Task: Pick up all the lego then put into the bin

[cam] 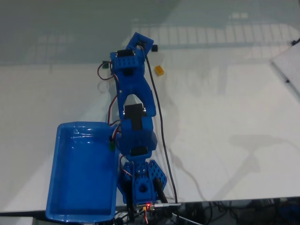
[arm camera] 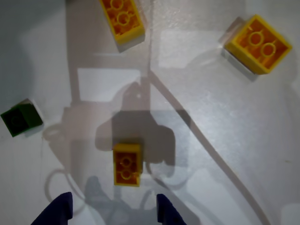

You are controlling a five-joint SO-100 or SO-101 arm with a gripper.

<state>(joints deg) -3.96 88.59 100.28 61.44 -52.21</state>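
The arm [cam: 133,112] is built of bright blue printed plastic segments with black servo blocks set between them. A black cable [cam: 159,126] runs along its side down to the base [cam: 142,185], thin red and dark wires loop out near the joints, and a small red light [cam: 149,205] glows at the base's foot. In the wrist view the hand [arm camera: 115,211] shows two dark blue, tapered fingertips [arm camera: 56,211].
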